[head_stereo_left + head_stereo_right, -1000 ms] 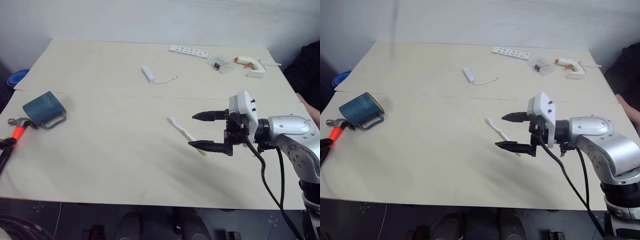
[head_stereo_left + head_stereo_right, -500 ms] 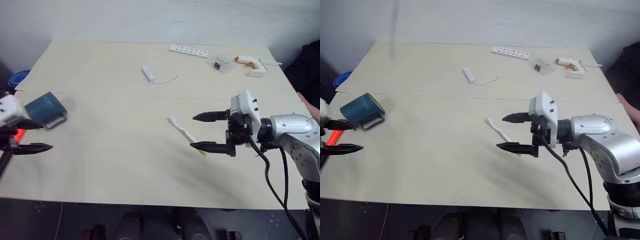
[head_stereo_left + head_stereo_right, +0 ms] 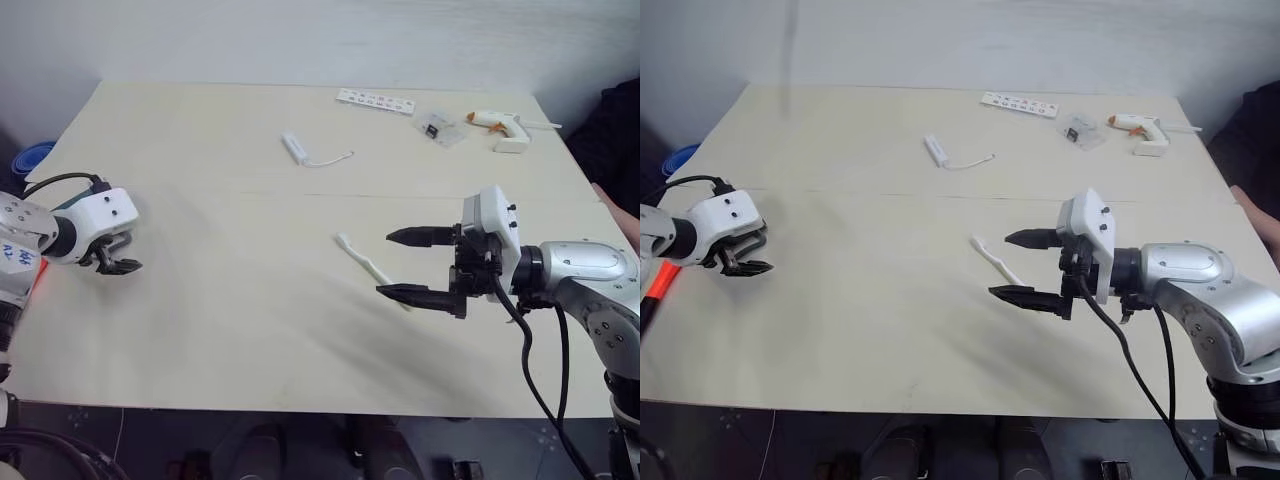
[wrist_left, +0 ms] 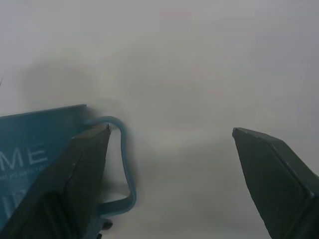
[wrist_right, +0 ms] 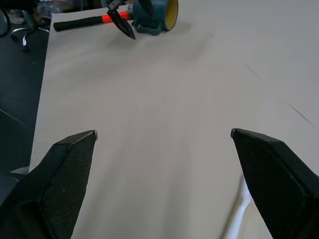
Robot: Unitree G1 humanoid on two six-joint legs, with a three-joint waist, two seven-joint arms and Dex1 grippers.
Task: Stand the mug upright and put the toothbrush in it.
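step: we're on the first half, getting the dark teal-blue mug with the squared loop handle upright. It lies on its side at the table's left edge, yellowish inside showing in the right wrist view.
left tool: spread wide, nothing in it; it hangs right over the mug, one finger by the handle. We can't tell if it touches.
right tool: wide open, empty, hovering above the table w/ the slim white plastic toothbrush lying flat just beside its lower finger.
next move: we judge the left tool must settle around the mug wall or rim, close, then tip it onto its base. Toothbrush pick comes after.
in the way: black-handled hammer w/ an orange neck lies close by the near left side of the mug; could get bumped.
others: pale wooden table; white dongle w/ thin cable, white strip w/ coloured dots, small clear packet, white glue gun, all at the far side, well apart.
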